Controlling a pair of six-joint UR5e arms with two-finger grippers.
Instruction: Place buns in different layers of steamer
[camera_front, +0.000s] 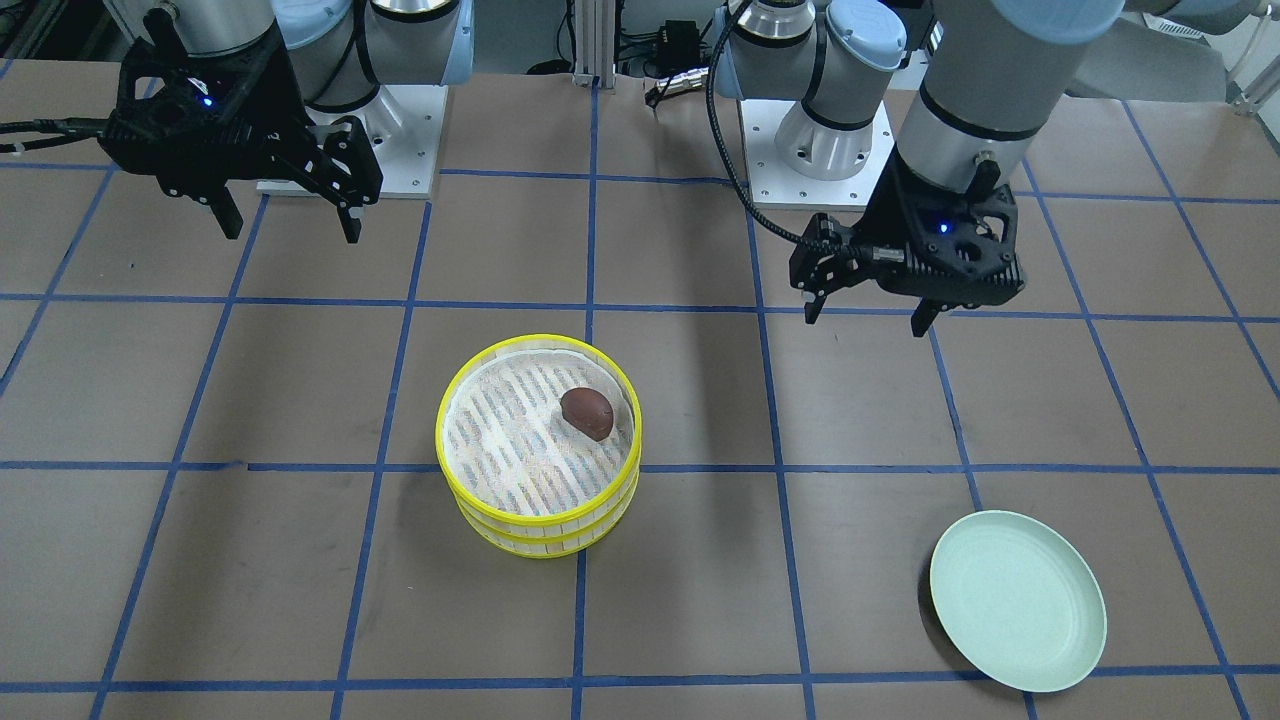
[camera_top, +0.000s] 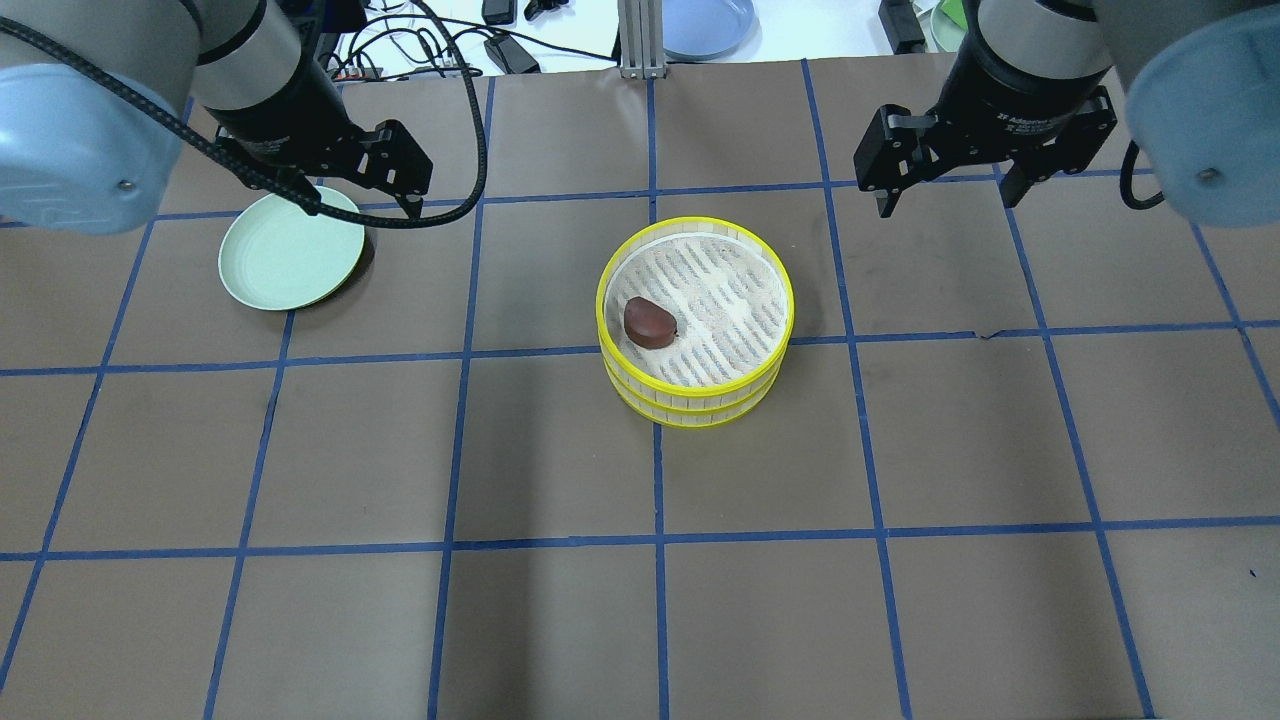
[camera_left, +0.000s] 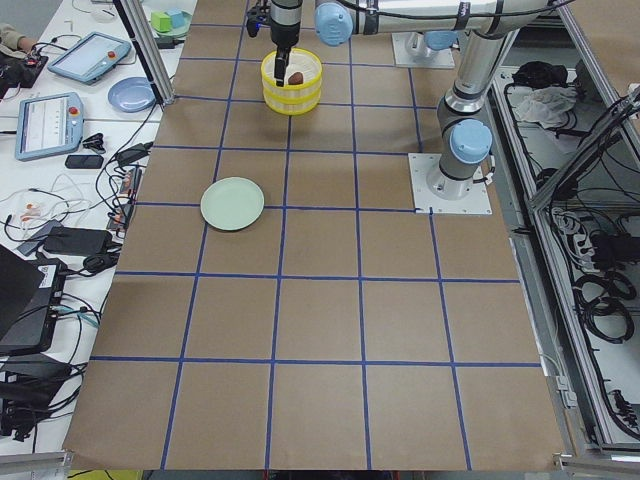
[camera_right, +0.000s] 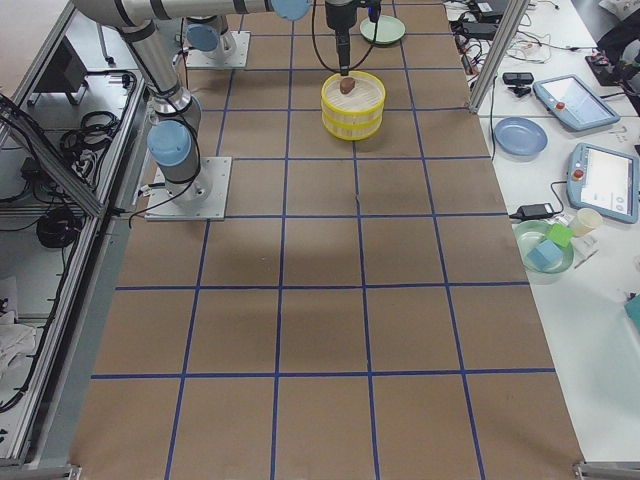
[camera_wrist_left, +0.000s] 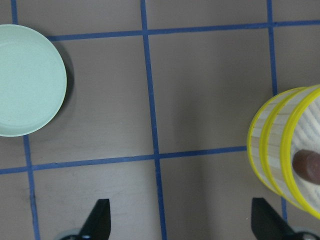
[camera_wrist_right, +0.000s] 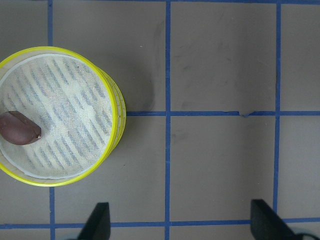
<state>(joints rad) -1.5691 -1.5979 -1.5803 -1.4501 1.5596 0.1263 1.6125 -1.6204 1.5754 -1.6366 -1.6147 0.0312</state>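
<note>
So the two steamer layers sit stacked around the middle of the table (camera_top: 560, 620), the top tray (camera_top: 700, 221) right on the lower tray (camera_front: 540, 540), yellow rims lined up pretty neatly. The brown bun (camera_top: 649, 322) lies on the white slatted floor of the top tray, off-centre, close to the wall on the side facing the robot's left arm. The inside of the lower tray is covered by the one above it, so I can't tell what's in there. Both claws are up in the air and away from the stack, one on each side. The left claw (camera_top: 360, 205) has its fingers spread wide with nothing between them, and hangs over bare table between the pale green plate (camera_top: 290, 250) and the stack. Its wrist camera catches the plate at one edge and the trays, with a sliver of bun, at the other. The right claw (camera_top: 947, 200) is also wide open and empty, hovering over bare table on the opposite side, with the stack off to one side in its wrist view. Neither claw touches the trays or the bun; the bun is a bit closer to the left one.
</note>
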